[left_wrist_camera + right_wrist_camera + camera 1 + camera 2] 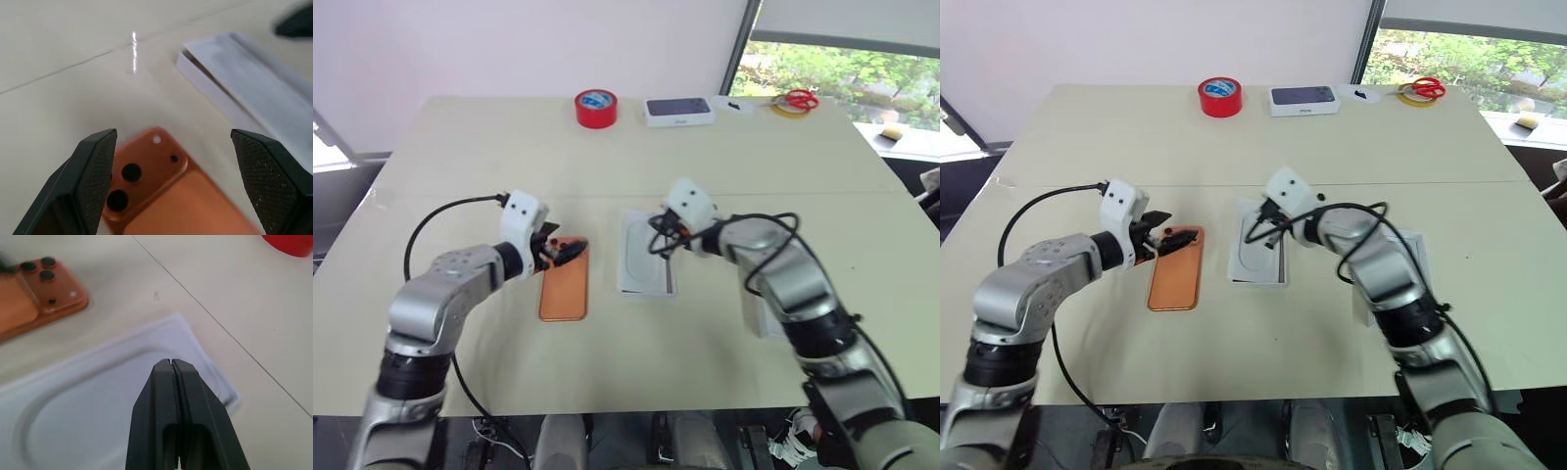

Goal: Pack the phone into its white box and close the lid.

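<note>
Phone [564,285] lies back-up on the bench [460,147], lens block at its far end. Left claw [173,171] spread wide, hovering at that lens end, gripping nothing. Right claw [175,374] pressed together over the far end of the white box [644,260], just right of the phone.

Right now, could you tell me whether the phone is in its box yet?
Out: the phone lies camera-side up on the table, beside the white box.

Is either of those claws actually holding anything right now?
No. The left claw is open over the orange phone's camera end. The right claw is shut above the white insert card, with nothing between its fingers.
</note>
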Tool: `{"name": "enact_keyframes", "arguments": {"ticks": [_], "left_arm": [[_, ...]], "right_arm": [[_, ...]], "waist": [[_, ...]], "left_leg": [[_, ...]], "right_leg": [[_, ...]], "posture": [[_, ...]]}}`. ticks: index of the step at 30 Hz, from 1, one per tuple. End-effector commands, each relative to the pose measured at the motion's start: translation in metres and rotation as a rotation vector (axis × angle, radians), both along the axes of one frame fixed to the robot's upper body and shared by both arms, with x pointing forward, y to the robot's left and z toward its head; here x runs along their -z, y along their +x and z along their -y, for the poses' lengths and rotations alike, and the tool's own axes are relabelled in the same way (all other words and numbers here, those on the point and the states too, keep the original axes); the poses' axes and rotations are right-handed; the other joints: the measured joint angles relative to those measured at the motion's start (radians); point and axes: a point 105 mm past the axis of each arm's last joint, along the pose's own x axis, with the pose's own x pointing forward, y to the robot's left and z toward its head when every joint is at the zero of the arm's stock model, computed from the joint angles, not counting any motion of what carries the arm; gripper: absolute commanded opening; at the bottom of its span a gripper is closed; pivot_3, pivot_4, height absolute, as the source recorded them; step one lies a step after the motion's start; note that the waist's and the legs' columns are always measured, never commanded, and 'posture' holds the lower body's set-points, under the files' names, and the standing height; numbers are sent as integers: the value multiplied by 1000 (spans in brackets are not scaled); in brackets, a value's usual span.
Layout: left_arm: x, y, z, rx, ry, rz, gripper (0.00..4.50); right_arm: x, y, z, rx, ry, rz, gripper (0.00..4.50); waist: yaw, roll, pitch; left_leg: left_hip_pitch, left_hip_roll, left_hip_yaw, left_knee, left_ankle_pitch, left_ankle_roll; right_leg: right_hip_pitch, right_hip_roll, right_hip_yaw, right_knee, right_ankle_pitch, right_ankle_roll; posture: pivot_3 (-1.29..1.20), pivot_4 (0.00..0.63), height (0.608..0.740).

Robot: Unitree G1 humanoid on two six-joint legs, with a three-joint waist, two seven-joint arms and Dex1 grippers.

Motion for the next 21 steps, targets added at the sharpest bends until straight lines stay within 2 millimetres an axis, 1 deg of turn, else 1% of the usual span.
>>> {"name": "enact_keyframes", "arguments": {"ticks": [1,6,11,16,21], "left_arm": [[-10,-8,-1,87,18,89,3931],[-9,-13,-14,82,11,89,3931],[-7,-17,-15,74,5,89,3931],[-5,-18,-12,77,-2,88,3931],[-4,-17,-10,81,-10,86,3931]], "right_arm": [[4,11,-7,49,-40,22,44],[17,21,-9,93,-84,3,44],[26,22,0,101,-179,-2,44],[24,19,8,83,-244,22,44],[21,12,7,48,-263,34,44]], "waist": [[1,0,0],[2,0,0],[-5,0,0],[-4,0,0],[-5,0,0]], "left_leg": [[0,0,0,0,0,0],[-2,0,0,0,0,0],[-1,0,0,0,0,1],[-1,0,0,0,0,1],[-1,0,0,0,0,1]], "right_leg": [[0,0,0,0,0,0],[-1,0,0,0,0,0],[-2,0,0,0,0,0],[-2,0,0,1,0,0],[-2,0,0,1,0,0]], "posture": [[0,150,730],[0,150,730],[0,150,730],[0,150,730],[0,150,730]]}}
